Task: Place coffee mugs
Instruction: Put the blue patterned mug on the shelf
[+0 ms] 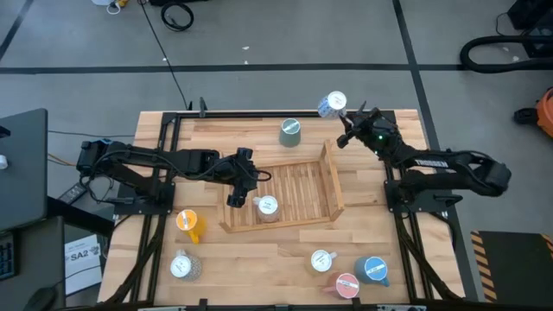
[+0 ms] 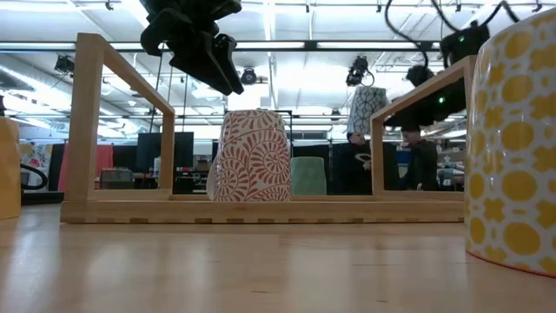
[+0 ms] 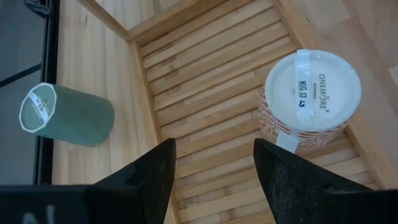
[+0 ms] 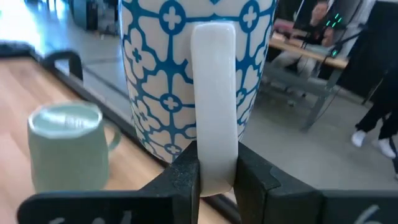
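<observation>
Above the far right corner of the table, the right gripper [image 4: 216, 171] pinches the white handle of a blue-patterned mug [image 1: 332, 104], holding it off the wood with its base turned up. The bamboo tray [image 1: 331, 177] lies inward and nearer the front from that mug, so the carry must run back toward the table's middle; the right arm is plainly the nearer one for it. Over the tray's left part the left gripper [image 1: 237, 193] hangs with its fingers spread and nothing between them, just beside an upside-down red-patterned mug [image 3: 309, 99] already inside. A green mug [image 1: 290, 132] stands outside the tray's far rail. Only the right wrist view shows the grip is on the handle; the other views show the tray.
</observation>
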You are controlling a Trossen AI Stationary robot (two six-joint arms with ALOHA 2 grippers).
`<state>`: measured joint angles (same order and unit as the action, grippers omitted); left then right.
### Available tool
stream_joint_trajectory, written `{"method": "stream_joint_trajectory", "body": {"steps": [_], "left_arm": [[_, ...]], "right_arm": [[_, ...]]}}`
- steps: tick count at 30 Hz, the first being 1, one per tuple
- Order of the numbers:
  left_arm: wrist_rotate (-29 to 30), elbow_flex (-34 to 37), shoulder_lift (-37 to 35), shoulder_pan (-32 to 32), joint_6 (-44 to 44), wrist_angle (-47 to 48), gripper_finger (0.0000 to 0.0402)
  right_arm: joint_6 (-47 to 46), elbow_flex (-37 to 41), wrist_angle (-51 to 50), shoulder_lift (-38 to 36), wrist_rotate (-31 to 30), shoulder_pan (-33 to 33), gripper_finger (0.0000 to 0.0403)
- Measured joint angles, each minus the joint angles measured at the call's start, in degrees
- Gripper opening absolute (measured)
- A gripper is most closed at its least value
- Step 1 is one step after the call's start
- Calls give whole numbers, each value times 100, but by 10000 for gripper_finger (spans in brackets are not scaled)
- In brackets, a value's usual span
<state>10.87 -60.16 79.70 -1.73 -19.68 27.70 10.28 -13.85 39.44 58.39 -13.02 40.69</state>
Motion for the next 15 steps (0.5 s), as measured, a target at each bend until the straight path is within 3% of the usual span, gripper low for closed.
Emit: {"method": "stream_joint_trajectory", "body": {"steps": [8,15], "left_arm": [[0,0,0,1,-1,0,222],[1,1,0,-1,-14,0,222]], "right_arm": [[-123,-2,-14,-801,46,-116,76],[-173,-2,-15,-1136,62,-604,76]]}}
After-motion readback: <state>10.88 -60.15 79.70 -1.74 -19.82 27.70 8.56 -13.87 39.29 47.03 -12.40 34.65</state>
